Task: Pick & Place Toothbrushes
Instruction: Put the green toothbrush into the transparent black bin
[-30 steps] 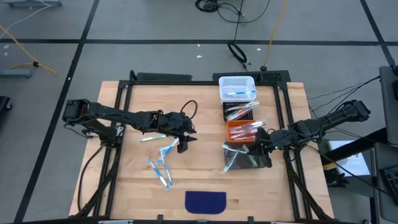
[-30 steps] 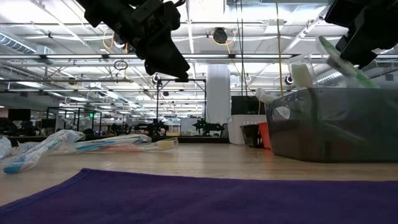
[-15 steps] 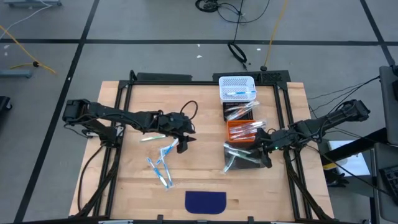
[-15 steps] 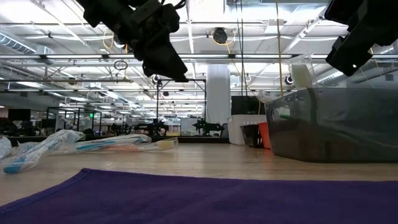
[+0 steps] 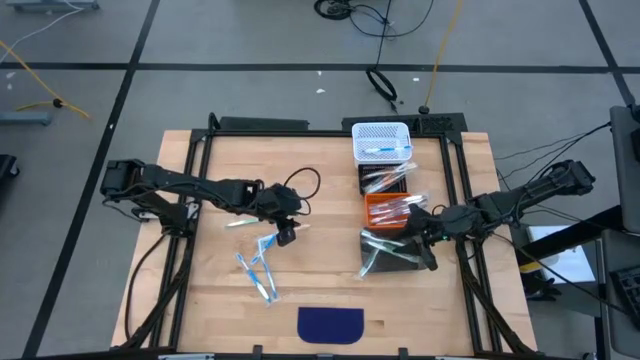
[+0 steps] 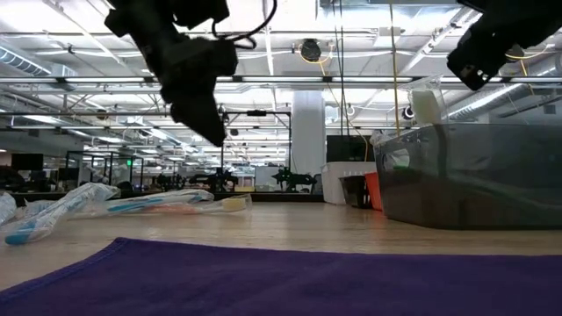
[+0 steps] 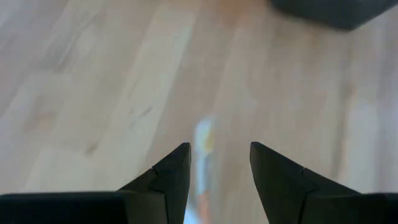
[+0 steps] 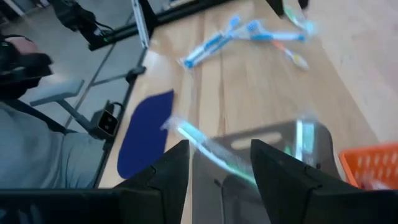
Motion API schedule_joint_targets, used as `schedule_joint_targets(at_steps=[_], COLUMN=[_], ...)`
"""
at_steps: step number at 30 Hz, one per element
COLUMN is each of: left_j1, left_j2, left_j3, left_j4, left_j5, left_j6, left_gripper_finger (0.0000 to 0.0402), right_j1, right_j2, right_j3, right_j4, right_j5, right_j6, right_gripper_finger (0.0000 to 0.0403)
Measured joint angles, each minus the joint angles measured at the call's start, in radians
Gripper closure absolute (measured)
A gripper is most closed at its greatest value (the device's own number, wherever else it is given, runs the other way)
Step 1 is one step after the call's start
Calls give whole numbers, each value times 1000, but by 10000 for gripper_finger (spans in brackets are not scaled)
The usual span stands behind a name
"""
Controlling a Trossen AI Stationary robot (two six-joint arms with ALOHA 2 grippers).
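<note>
Several wrapped toothbrushes (image 5: 262, 262) lie flat on the wooden table, blue and green ones; in the low view they show at the left (image 6: 132, 204). My left gripper (image 5: 284, 236) hangs open just above them, fingers pointing down, with a blurred toothbrush (image 7: 203, 135) below its gap (image 7: 217, 146). My right gripper (image 5: 421, 240) is open above the dark grey bin (image 5: 395, 255). A green wrapped toothbrush (image 8: 211, 151) lies slanted in that bin, below the gap (image 8: 217, 144). Both grippers hang clear of the table in the low view, the left (image 6: 209, 132) and the right (image 6: 465, 75).
Behind the grey bin stand an orange bin (image 5: 392, 210), a black bin (image 5: 385, 178) and a white basket (image 5: 381, 142), all holding toothbrushes. A purple mat (image 5: 331, 324) lies at the near edge. A green toothbrush (image 5: 247, 220) lies under my left arm. A person sits at the table's near side.
My right gripper has let go of the green toothbrush, which has dropped into the grey bin, and has risen a little. My left gripper has drawn back toward the table's left and tipped its fingers down over the loose toothbrushes.
</note>
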Motion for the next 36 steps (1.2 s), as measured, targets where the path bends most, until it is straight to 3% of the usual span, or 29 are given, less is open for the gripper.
schedule_joint_targets(at_steps=[17,36], left_j1=[1,1], left_j2=[0,1], left_j3=[0,-144], left_j4=[-437,-394], left_j5=[-209,-211], left_j6=[-95,-109], left_gripper_finger=[234,233], right_j1=[0,0], right_j2=[0,0], right_j3=[0,0], right_j4=[43,43], right_j5=[4,4], right_j6=[-43,-43], right_gripper_finger=[243,243])
